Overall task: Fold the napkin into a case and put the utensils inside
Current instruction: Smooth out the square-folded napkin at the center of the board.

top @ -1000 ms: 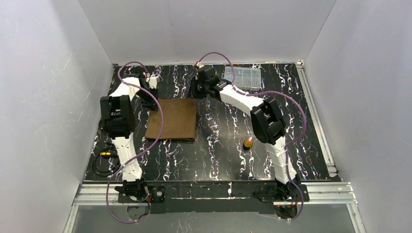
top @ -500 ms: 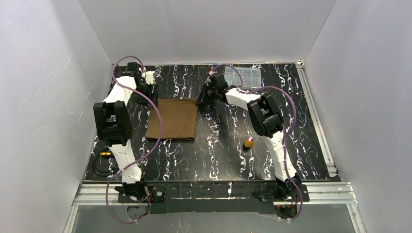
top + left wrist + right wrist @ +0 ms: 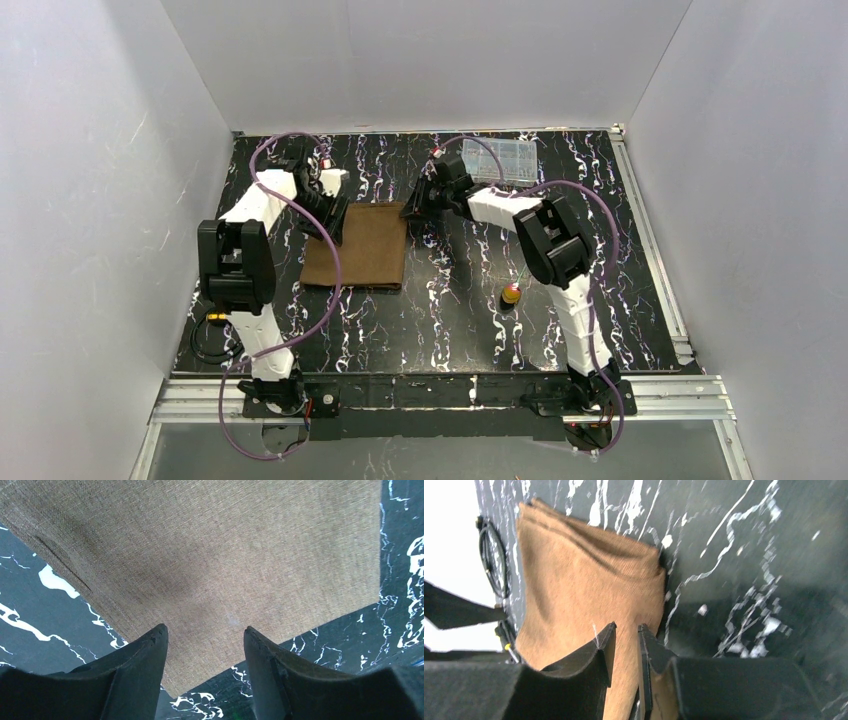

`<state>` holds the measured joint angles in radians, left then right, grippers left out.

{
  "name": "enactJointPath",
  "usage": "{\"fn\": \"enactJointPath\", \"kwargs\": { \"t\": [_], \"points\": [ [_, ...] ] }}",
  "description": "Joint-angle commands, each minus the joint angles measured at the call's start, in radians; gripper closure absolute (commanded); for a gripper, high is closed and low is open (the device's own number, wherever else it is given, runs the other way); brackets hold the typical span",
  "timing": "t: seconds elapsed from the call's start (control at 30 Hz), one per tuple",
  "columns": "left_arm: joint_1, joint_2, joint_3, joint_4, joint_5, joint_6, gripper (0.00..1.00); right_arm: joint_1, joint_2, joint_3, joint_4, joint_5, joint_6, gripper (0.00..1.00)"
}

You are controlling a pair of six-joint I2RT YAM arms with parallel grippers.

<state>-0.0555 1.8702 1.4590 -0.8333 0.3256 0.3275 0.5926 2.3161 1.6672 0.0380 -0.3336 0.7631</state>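
— Where's the napkin [image 3: 355, 245]?
— Folded flat on the surface [image 3: 450, 320]. Left fingers [image 3: 135, 675] stand apart above its edge.
— Right fingers [image 3: 594, 660]?
— A narrow slit at its corner; gripping or not, I cannot tell.

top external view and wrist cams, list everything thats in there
napkin: one, brown, lying flat left of table centre
utensil: one seen, gold-orange head, right of the napkin, by the right arm
compartment box: one, clear, far right part of the table
cable: one, black with a yellow plug, near left edge
table: one, black with white veins
left gripper: open, over the napkin's left side
right gripper: jaws narrowly apart, over the napkin's far right corner
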Motion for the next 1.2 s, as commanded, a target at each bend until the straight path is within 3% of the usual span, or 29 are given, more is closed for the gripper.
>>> {"fn": "enactJointPath", "kwargs": {
  "t": [0.0, 0.33, 0.63, 0.8, 0.9, 1.03, 1.17],
  "points": [
    [0.013, -0.001, -0.009, -0.001, -0.019, 0.027, 0.45, 0.054, -0.180, -0.100, 0.111, -0.008, 0.055, 0.70],
    [0.013, 0.070, 0.015, 0.023, -0.061, 0.025, 0.48, 0.148, -0.328, -0.547, 0.381, -0.185, 0.184, 0.83],
    [0.013, 0.096, 0.038, 0.027, -0.075, 0.017, 0.49, 0.171, -0.272, -0.619, 0.337, -0.184, 0.150, 0.86],
    [0.012, 0.106, 0.034, 0.034, -0.080, 0.018, 0.49, 0.170, -0.279, -0.602, 0.288, -0.180, 0.131, 0.85],
    [0.012, 0.103, 0.031, 0.037, -0.076, 0.018, 0.49, 0.162, -0.327, -0.539, 0.246, -0.205, 0.118, 0.79],
    [0.012, 0.090, 0.030, 0.037, -0.072, 0.018, 0.49, 0.133, -0.324, -0.301, 0.096, -0.189, 0.044, 0.75],
    [0.013, 0.076, 0.030, 0.034, -0.069, 0.018, 0.49, 0.100, -0.186, -0.037, -0.023, -0.180, 0.001, 0.74]
  ]
}}
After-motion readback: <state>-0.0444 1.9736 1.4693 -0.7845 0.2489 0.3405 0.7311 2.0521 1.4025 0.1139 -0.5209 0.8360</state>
